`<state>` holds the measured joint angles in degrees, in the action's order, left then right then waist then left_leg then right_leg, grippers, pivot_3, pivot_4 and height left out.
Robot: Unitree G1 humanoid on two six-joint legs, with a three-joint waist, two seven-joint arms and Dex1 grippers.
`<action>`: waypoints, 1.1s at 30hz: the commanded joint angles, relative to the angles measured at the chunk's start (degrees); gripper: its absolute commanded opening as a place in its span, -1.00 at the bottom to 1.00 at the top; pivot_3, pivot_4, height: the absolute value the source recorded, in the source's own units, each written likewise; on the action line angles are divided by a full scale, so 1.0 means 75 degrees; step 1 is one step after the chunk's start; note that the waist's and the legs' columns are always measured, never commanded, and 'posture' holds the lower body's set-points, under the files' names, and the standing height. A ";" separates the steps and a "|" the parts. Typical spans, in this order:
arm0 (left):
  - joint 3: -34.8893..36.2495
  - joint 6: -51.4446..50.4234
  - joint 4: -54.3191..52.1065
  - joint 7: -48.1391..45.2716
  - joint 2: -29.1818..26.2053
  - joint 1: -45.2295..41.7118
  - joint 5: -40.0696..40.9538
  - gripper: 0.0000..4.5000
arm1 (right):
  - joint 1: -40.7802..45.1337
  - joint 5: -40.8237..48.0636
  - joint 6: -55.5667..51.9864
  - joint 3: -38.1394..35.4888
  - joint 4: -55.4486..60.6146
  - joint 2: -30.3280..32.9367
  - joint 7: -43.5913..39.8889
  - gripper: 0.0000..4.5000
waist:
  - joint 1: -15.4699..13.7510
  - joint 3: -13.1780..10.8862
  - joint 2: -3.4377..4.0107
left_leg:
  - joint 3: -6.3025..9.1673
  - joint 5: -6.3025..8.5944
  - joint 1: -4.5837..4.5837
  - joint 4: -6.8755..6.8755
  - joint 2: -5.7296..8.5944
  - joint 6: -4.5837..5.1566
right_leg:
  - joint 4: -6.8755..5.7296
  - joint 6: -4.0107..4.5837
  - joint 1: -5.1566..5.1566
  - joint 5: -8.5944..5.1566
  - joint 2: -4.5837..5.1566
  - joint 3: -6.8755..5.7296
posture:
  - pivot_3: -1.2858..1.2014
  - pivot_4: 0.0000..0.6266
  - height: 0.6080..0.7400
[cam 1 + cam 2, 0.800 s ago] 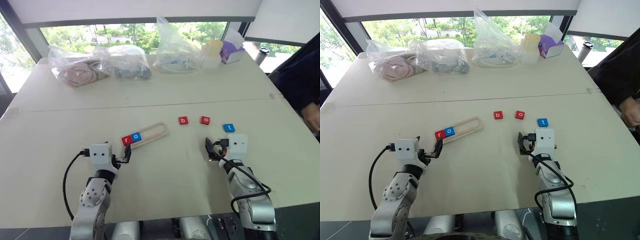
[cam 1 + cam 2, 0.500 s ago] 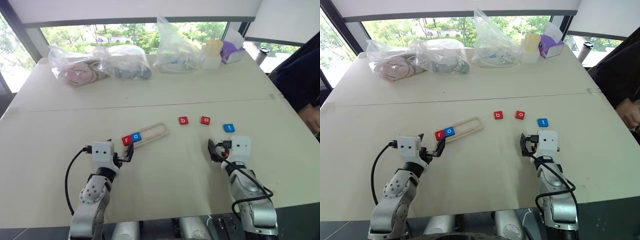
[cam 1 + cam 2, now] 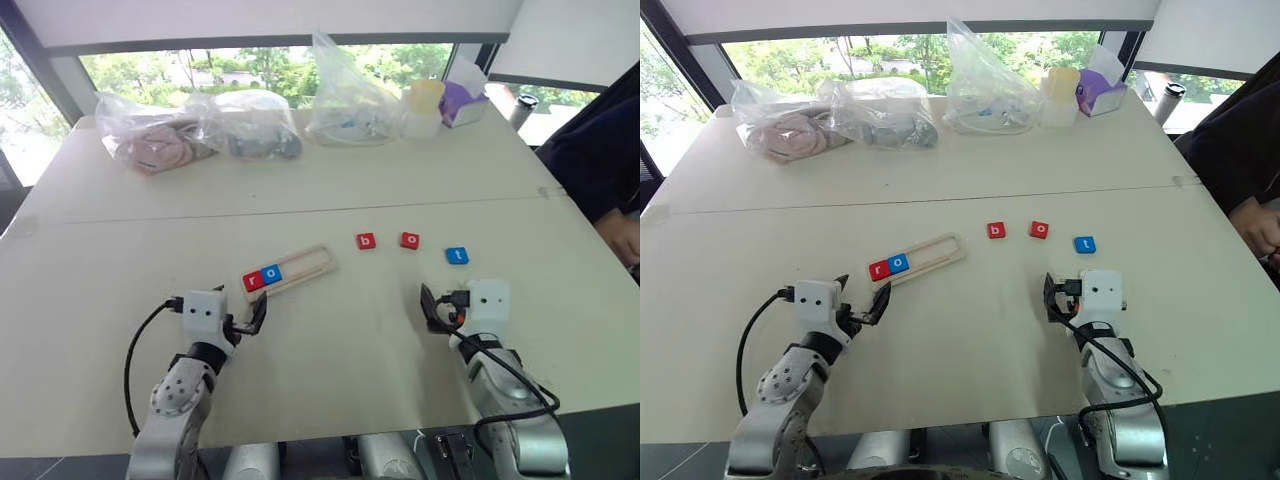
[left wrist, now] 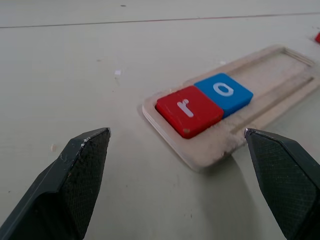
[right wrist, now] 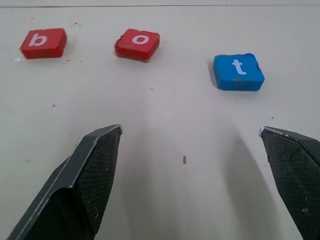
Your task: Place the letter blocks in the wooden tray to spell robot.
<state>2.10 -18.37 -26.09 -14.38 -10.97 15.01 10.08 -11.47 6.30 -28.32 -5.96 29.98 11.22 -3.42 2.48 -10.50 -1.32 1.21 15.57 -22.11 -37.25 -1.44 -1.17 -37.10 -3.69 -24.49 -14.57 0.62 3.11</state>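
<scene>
Wooden tray (image 3: 290, 271) lies on the table (image 3: 330, 350) at a slant, just ahead of the left gripper (image 4: 185, 165). Red r block (image 4: 188, 110) and blue o block (image 4: 223, 91) sit side by side, touching, at the tray's near end; the rest of the slot is bare. So two of five letters are in, and b is next. The other three lie loose in a row well right of the tray: red b block (image 5: 43, 43), red o block (image 5: 137, 44), blue t block (image 5: 238, 71), apart from each other. Right gripper (image 5: 192, 170) hovers short of that row with nothing between its fingers, jaws spread wide; left jaws are spread wide too, empty, aimed at the tray's filled end. My read: between placements. Next move calls for the right gripper to go forward and toward the tray to the b, pinch it by its edges, carry it over and seat it flat against the blue o without nudging the two already placed. Bags (image 3: 200, 135) and a tissue box (image 3: 463, 100) at the far edge are irrelevant.
</scene>
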 commanded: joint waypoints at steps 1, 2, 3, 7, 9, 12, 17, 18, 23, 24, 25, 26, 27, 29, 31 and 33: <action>0.0473 0.0253 -0.0520 -0.1096 -0.0777 0.0215 0.0640 1.00 | -0.0086 0.0248 0.0014 -0.0077 0.0761 0.0414 -0.0615 0.99 | 0.0006 0.0000 0.0001 | 0.0000 0.0000 0.0001 0.0003 -0.0005 0.0000 | 0.0001 -0.0004 -0.0001 -0.0003 -0.0001 0.0000 | 0.03 -0.52 1.00; 0.0591 0.0155 -0.0599 -0.1511 -0.1113 0.0244 0.0910 1.00 | -0.0059 0.0404 0.0010 -0.0028 0.0881 0.0705 -0.1034 0.99 | 0.0007 -0.0001 0.0000 | -0.0001 0.0000 0.0000 0.0002 -0.0007 0.0000 | -0.0001 -0.0005 -0.0004 -0.0005 -0.0002 0.0000 | 0.03 -0.52 1.00; 0.0763 0.0062 -0.0672 -0.1959 -0.1473 0.0276 0.1236 1.00 | -0.0043 0.0555 -0.0018 0.0001 0.1031 0.0994 -0.1412 0.99 | 0.0006 -0.0003 0.0003 | -0.0001 0.0000 -0.0001 0.0002 -0.0008 0.0000 | 0.0001 -0.0004 -0.0005 -0.0004 -0.0002 -0.0001 | 0.03 -0.52 1.00; 0.1524 -0.0493 -0.0542 -0.3438 -0.2920 -0.0001 0.2464 1.00 | 0.0093 0.1711 -0.0564 -0.0328 0.1232 0.2236 -0.3051 0.99 | -0.0010 -0.0005 0.0006 | -0.0002 0.0000 0.0001 0.0001 -0.0015 0.0000 | 0.0003 -0.0001 -0.0006 -0.0005 0.0000 -0.0005 | 0.03 -0.52 1.00; 0.1814 -0.0705 -0.0157 -0.4154 -0.3627 -0.0384 0.2870 1.00 | 0.0162 0.2313 -0.0865 -0.0507 0.1255 0.3015 -0.3989 0.99 | -0.0045 -0.0009 0.0011 | -0.0002 0.0000 0.0000 -0.0002 -0.0013 0.0000 | 0.0006 -0.0001 -0.0004 -0.0005 0.0003 -0.0006 | 0.03 -0.52 1.00; 0.1755 -0.0753 0.0660 -0.5351 -0.4659 -0.1177 0.3025 1.00 | 0.0350 0.2992 -0.1054 -0.0775 0.1054 0.4292 -0.5423 0.99 | -0.0046 -0.0011 0.0011 | -0.0007 0.0000 -0.0004 -0.0008 -0.0011 0.0000 | 0.0010 -0.0001 -0.0004 -0.0005 0.0003 -0.0012 | 0.03 -0.52 1.00; 0.0985 -0.0165 0.2699 -0.7200 -0.5794 -0.2875 0.2494 1.00 | 0.1254 0.3801 -0.1546 -0.1000 0.0703 0.5761 -0.6710 0.99 | -0.0012 -0.0034 0.0012 | -0.0019 0.0000 0.0000 -0.0002 0.0006 0.0001 | 0.0012 0.0001 -0.0007 -0.0004 0.0002 -0.0014 | 0.03 -0.52 1.00; 0.0804 -0.0058 0.3034 -0.7417 -0.5845 -0.3238 0.2373 1.00 | 0.1408 0.3887 -0.1587 -0.0983 0.0658 0.5894 -0.6842 0.99 | -0.0011 -0.0035 0.0009 | -0.0020 0.0000 -0.0005 0.0004 0.0005 0.0001 | 0.0013 0.0001 -0.0010 -0.0003 0.0000 -0.0014 | 0.03 -0.52 1.00; -0.0217 0.0398 0.4489 -0.8240 -0.5643 -0.4990 0.1641 1.00 | 0.2063 0.3844 -0.1468 -0.0767 0.0228 0.6277 -0.7309 0.99 | -0.0041 -0.0040 0.0005 | -0.0014 0.0000 -0.0021 0.0009 0.0006 0.0001 | 0.0013 0.0022 -0.0020 0.0015 -0.0006 -0.0021 | 0.03 -0.52 1.00; -0.0334 0.0555 0.4769 -0.8321 -0.5552 -0.5202 0.1515 1.00 | 0.2169 0.3784 -0.1439 -0.0679 0.0240 0.6237 -0.7260 0.99 | -0.0042 -0.0040 0.0005 | -0.0014 0.0000 -0.0024 0.0008 0.0007 0.0001 | 0.0014 0.0018 -0.0020 0.0015 -0.0005 -0.0021 | 0.03 -0.52 1.00; -0.0404 0.0677 0.4980 -0.8389 -0.5493 -0.5343 0.1432 1.00 | 0.2240 0.3738 -0.1420 -0.0612 0.0265 0.6205 -0.7221 0.99 | -0.0041 -0.0040 0.0005 | -0.0015 0.0000 -0.0027 0.0008 0.0009 0.0002 | 0.0014 0.0014 -0.0022 0.0016 -0.0003 -0.0020 | 0.03 -0.52 1.00; -0.0554 0.0799 0.5265 -0.8449 -0.5348 -0.5597 0.1296 1.00 | 0.2355 0.3734 -0.1429 -0.0561 0.0264 0.6117 -0.7125 0.99 | -0.0038 -0.0040 0.0005 | -0.0014 0.0001 -0.0027 0.0007 0.0009 0.0003 | 0.0012 -0.0005 -0.0021 0.0025 -0.0002 -0.0019 | 0.03 -0.52 1.00; -0.0653 0.0891 0.5471 -0.8497 -0.5239 -0.5777 0.1197 1.00 | 0.2430 0.3743 -0.1440 -0.0531 0.0254 0.6061 -0.7060 0.99 | -0.0032 -0.0041 0.0003 | -0.0014 0.0001 -0.0028 0.0007 0.0009 0.0004 | 0.0012 -0.0008 -0.0023 0.0026 -0.0002 -0.0019 | 0.03 -0.52 1.00; -0.0856 0.1255 0.5971 -0.8478 -0.4931 -0.6133 0.0897 1.00 | 0.2467 0.3777 -0.1456 -0.0446 0.0441 0.5945 -0.6893 0.99 | -0.0044 -0.0041 0.0002 | -0.0011 0.0001 -0.0030 0.0004 0.0010 0.0004 | 0.0006 -0.0009 -0.0024 0.0027 -0.0004 -0.0020 | 0.03 -0.52 1.00; -0.0989 0.1385 0.6369 -0.8639 -0.4730 -0.6353 0.0763 1.00 | 0.2521 0.3756 -0.1570 -0.0361 0.0682 0.5730 -0.6490 0.99 | -0.0043 -0.0040 0.0001 | -0.0008 0.0001 -0.0030 -0.0002 0.0010 0.0004 | 0.0003 -0.0009 -0.0024 0.0028 -0.0007 -0.0020 | 0.03 -0.52 1.00; -0.1163 0.1467 0.6619 -0.8567 -0.4392 -0.6567 0.0597 1.00 | 0.2351 0.3845 -0.1754 -0.0520 0.1013 0.5613 -0.6145 0.99 | -0.0043 -0.0040 0.0002 | -0.0008 0.0001 -0.0030 -0.0005 0.0010 0.0004 | -0.0001 -0.0011 -0.0023 0.0029 -0.0007 -0.0020 | 0.03 -0.52 1.00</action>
<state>-6.17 -8.84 22.81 -78.52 -44.33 -32.80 15.40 6.33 34.46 -40.96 -8.28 34.49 53.45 -51.41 2.16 -10.80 -1.30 1.16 15.58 -22.34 -37.30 -1.36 -1.14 -37.14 -3.77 -24.66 -14.35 0.57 2.96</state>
